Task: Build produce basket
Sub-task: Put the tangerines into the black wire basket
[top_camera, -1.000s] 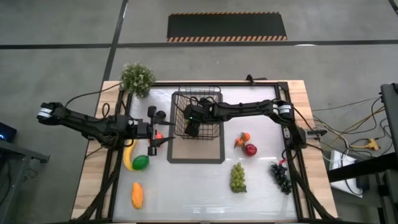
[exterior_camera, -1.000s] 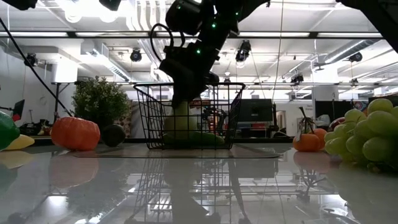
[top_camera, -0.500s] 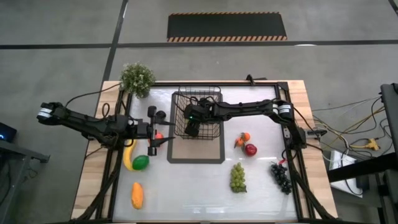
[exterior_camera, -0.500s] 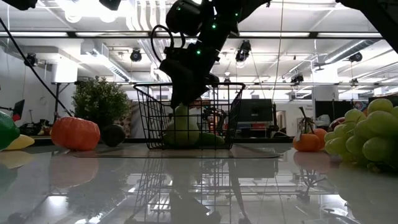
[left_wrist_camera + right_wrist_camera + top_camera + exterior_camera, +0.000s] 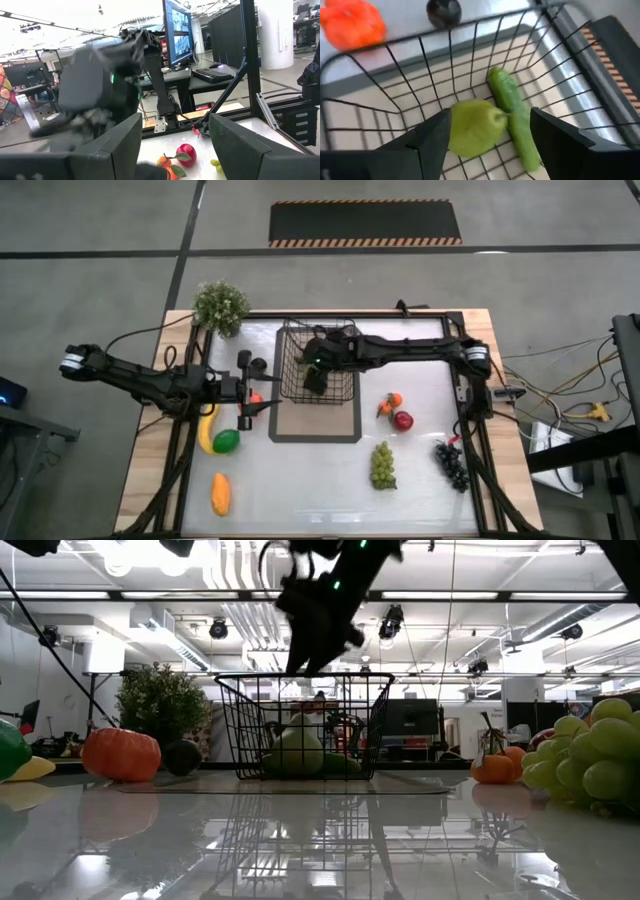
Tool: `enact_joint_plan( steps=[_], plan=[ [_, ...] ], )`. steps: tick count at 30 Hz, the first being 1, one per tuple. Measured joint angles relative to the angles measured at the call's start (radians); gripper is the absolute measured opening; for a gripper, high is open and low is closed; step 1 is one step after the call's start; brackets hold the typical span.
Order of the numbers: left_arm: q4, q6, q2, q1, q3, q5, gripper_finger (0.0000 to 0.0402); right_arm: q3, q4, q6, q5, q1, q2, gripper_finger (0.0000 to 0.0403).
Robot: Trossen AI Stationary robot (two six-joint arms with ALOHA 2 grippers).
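The black wire-mesh rectangular basket (image 5: 318,362) stands on the flat dark-bordered mat (image 5: 316,423) at the middle of the desk (image 5: 300,490). Inside it lie a pale green toy pear (image 5: 476,126) and a long green toy cucumber (image 5: 514,116), touching side by side on the mesh floor. The right gripper (image 5: 314,376) hangs above the basket's open top with its jaws spread and nothing between them; the pear sits free below.

The left gripper (image 5: 247,408) waits left of the basket, just beside a small round red-orange tomato (image 5: 254,398). Its jaws are spread apart and I see nothing held.

The rest of the produce lies loose on the desk: a yellow banana (image 5: 206,430) touching a green lime-like fruit (image 5: 226,441), an orange oblong piece (image 5: 221,494) near the front left, a small orange fruit (image 5: 391,402) and red apple (image 5: 402,420) right of the mat, a green grape bunch (image 5: 382,465) and a dark grape bunch (image 5: 451,465) farther front.

These toys look light, hard and smooth, so round ones will likely roll or slip; I would grip them across the widest part. The banana is best taken mid-length, across its curve. The grape bunches look lumpy and may be best pinched near the stem end.
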Motion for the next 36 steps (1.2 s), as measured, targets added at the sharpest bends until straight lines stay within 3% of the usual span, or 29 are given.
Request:
enact_joint_plan(
  steps=[11,24,36],
  plan=[
    [0.003,-0.049,0.007,-0.001,-0.002,0.0,0.0212,-0.069,-0.17,0.044,-0.001,0.138,-0.249,0.0244],
    [0.048,-0.049,0.047,-0.001,-0.004,0.0,0.0212,-0.417,-0.165,0.4,-0.001,0.294,-0.551,0.0244],
    [0.048,-0.049,0.046,-0.001,-0.005,0.0,0.0212,-0.758,-0.166,0.606,0.082,0.283,-0.638,0.0244]
  ],
)
